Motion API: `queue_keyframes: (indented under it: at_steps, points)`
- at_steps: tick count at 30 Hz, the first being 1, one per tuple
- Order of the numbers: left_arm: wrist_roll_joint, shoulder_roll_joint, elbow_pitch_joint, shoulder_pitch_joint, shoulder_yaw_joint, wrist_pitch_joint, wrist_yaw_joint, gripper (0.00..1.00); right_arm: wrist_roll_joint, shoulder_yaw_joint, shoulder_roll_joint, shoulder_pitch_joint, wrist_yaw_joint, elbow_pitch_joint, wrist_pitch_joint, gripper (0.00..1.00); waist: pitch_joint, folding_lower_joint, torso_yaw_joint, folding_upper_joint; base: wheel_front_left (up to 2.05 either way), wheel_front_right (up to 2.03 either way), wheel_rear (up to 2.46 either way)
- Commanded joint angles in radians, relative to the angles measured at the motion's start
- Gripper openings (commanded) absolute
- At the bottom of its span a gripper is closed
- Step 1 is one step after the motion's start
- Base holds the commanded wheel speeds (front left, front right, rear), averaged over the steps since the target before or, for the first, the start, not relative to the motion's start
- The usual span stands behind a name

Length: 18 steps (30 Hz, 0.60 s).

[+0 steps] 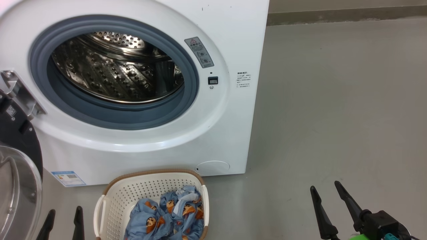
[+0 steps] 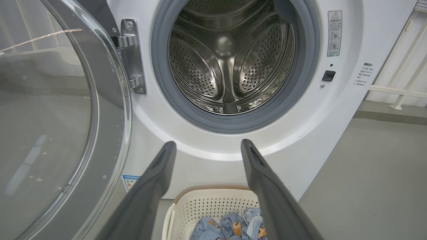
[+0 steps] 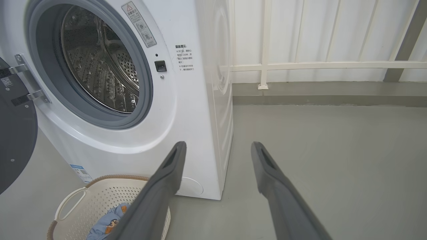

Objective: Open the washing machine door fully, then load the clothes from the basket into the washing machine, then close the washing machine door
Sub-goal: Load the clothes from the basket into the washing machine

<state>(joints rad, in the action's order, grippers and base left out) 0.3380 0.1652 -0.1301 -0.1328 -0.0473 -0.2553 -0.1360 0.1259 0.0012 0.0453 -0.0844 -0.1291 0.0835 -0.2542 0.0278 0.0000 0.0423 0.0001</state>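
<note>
The washing machine (image 1: 233,50) stood with the washing machine door (image 1: 18,173) swung wide on its left-hand hinge (drum exposed). The basket (image 1: 113,200) sat on the floor (image 1: 333,116) just before the machine, the clothes (image 1: 166,216) bunched inside. The 2 tools, left gripper (image 1: 65,209) and right gripper (image 1: 324,185), hung low, fingers apart, gripping nothing.

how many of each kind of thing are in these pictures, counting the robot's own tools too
washing machine: 1
door: 1, swung open
basket: 1
clothes: 1 pile in the basket; single pieces cannot be told apart
tools: 2, left tool and right tool, both open
total: 6
</note>
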Motion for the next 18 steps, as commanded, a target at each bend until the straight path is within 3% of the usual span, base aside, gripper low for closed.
queue_keyframes:
  at_steps: [1, 18]
  points:
    - [0.002, 0.025, 0.019, 0.042, -0.031, -0.006, 0.005, 1.0, 0.001, 0.029, 0.005, 0.03, -0.002, -0.022, -0.008, 1.0, 0.0, 0.0, 0.0, -0.0001, 0.0, 0.0, 0.0]
    - [0.011, 0.025, 0.02, 0.041, -0.009, -0.006, 0.005, 1.0, 0.004, 0.028, 0.005, 0.032, -0.002, -0.019, -0.008, 1.0, 0.005, 0.0, 0.001, -0.0001, 0.0, 0.0, 0.0]
